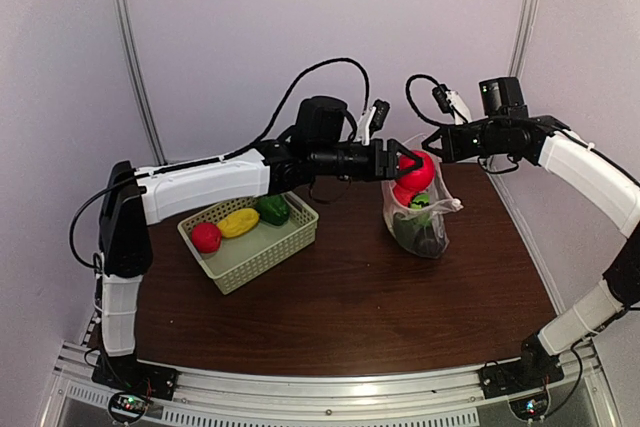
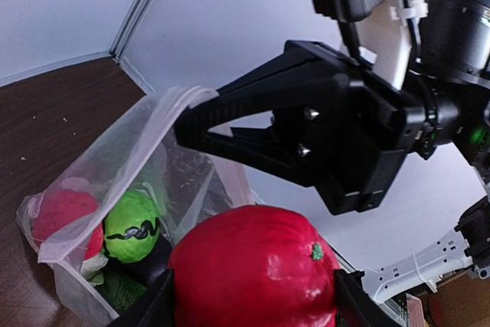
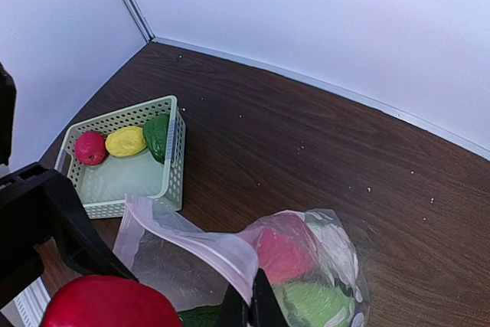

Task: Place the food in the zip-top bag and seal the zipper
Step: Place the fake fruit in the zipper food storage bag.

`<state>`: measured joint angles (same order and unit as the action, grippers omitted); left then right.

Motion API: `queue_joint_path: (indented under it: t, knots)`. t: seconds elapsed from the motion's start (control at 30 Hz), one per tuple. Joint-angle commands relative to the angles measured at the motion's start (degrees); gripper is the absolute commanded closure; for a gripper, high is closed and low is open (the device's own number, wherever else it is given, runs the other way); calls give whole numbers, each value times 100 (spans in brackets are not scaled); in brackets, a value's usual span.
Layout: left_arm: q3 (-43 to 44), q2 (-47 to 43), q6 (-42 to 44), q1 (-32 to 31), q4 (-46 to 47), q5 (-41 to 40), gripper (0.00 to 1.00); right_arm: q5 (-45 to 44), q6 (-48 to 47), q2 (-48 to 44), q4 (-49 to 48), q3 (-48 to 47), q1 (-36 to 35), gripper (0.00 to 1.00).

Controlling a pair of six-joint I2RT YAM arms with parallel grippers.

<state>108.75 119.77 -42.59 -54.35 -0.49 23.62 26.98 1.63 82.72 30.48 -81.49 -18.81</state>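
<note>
Red and glossy, a round fruit [image 1: 422,173] sits clamped between the fingers of the left claw [image 1: 408,165], just above the mouth of the zip-top bag [image 1: 425,232]. The left arm is stretched out level across the bench [image 1: 350,297], with its wrist pointing right. The right arm arches in from the far right side. Its claw [image 3: 249,308] is pinched together on the bag's upper edge, lifting that edge so the mouth gapes. The bag stands on the bench, with another red piece [image 2: 61,212] and a light green piece [image 2: 132,226] already inside. Well to the left, the pale green basket [image 1: 262,265] holds a red piece [image 1: 206,237], a yellow piece [image 1: 238,222] and a dark green piece [image 1: 272,209].
</note>
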Motion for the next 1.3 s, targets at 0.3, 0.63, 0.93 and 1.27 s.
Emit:
queue_joint_path:
  t: [0.3, 0.63, 0.93, 1.27]
  knots:
    - [848, 469, -262, -14, -812, -358, 2, 87, 44, 34, -27, -203, 42, 100]
    - [844, -152, 449, -14, -1087, -453, 2, -61, -40, -8, 7, -187, 48, 100]
    - [-912, -1910, 1726, 496, -2181, -2151, 2, -677, -924, 260, 738, -1795, 639, 100]
    - [-2001, -2435, 2004, 1234, -4253, -3849, 2, -2193, -2504, 1409, 2423, -3353, 517, 100]
